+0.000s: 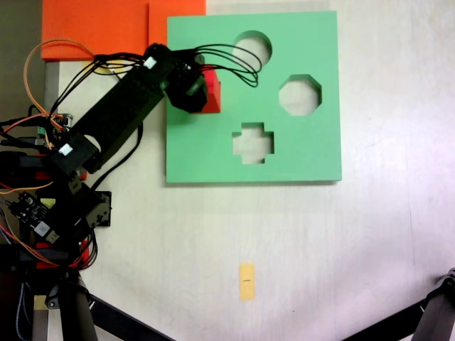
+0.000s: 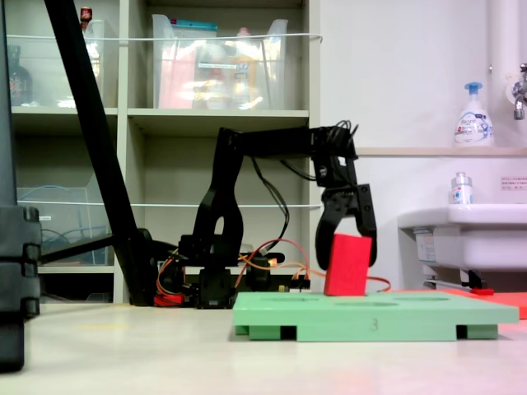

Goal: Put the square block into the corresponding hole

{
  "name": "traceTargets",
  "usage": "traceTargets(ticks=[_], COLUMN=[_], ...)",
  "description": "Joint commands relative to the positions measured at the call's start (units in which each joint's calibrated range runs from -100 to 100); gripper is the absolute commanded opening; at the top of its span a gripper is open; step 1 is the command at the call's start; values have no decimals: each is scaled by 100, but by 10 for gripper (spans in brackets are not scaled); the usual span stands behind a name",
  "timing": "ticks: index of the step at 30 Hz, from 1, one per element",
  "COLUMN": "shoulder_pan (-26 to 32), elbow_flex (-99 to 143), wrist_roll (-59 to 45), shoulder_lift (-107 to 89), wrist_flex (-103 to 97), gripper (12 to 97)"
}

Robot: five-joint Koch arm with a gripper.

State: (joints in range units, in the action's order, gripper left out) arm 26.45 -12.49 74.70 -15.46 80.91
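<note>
Seen from the side: red square block (image 2: 347, 265) standing tilted on the green foam board (image 2: 375, 314), lower edge at the board's top surface, upper part leaning a little to the right. Just above and behind it, the gripper (image 2: 349, 247), jaws spread apart and reaching down on either side of the block's upper half (whether the fingertips actually touch the foam cannot be told). From above: the same block (image 1: 212, 91) showing as a red patch at the board's (image 1: 313, 149) upper left area, mostly covered by the black gripper head (image 1: 190, 91), so the square hole itself stays hidden underneath. Elsewhere on the board, a round cutout (image 1: 253, 48), an octagonal cutout (image 1: 299, 95) and a cross-shaped cutout (image 1: 253, 142), all unfilled. Beyond the board's top left corner, flat orange foam sheets (image 1: 99, 28) lying on the table (image 1: 320, 249).
</note>
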Motion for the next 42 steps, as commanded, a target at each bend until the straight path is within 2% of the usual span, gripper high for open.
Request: traceTargets(ticks=[1,21,25,27,28,31,34,36,42], shoulder_pan=[-29,29,39,49,49,59,88,103,112], elbow_flex=[-87,-87,-87,-57,3,113,133,133,143], wrist_roll=[-24,-10,10,44,44,54,54,54,49], shoulder_lift=[107,736,750,736,666,526,442,387,-228], wrist_flex=[-681,-970,-980,-970,-980,-980,-999,-1066,-1057], gripper=[355,368,446,558,584,621,764,821,823])
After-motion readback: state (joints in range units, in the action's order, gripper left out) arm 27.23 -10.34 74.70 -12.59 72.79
